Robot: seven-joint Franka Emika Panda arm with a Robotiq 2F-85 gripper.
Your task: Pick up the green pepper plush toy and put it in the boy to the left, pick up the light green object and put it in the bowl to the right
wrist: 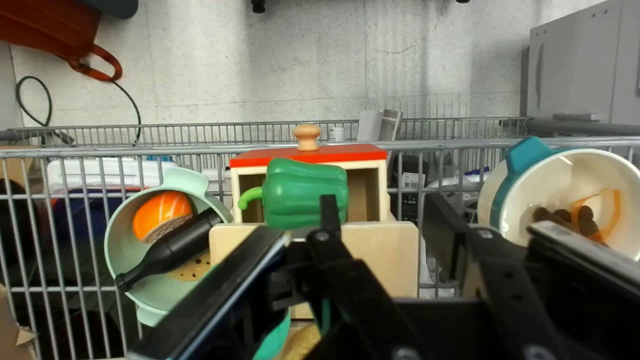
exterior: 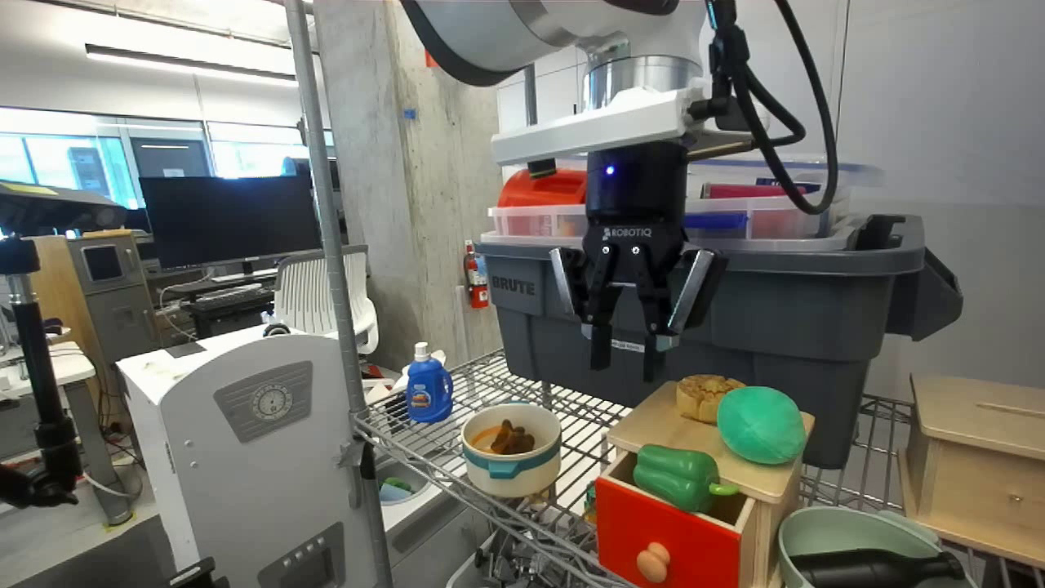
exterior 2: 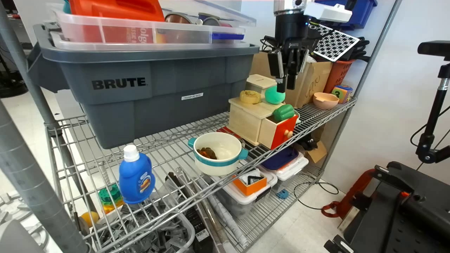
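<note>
Your end effector [exterior: 627, 355] hangs above the wooden box [exterior: 653, 418] with its jaws apart and nothing between them, presumably ready to straddle a toy. In an exterior view, the green pepper plush toy [exterior: 676, 476] lies at five o'clock from it, in the mouth of the open drawer [exterior: 694, 551], proud of the walls, which probably stop it rolling. At four o'clock, the light green object [exterior: 761, 425] rests on the flat box top, unfenced, so go gently. The white bowl [exterior: 514, 487] at eight and grey-green bowl [exterior: 849, 527] at four flank the box, likely as drop-off spots.
</note>
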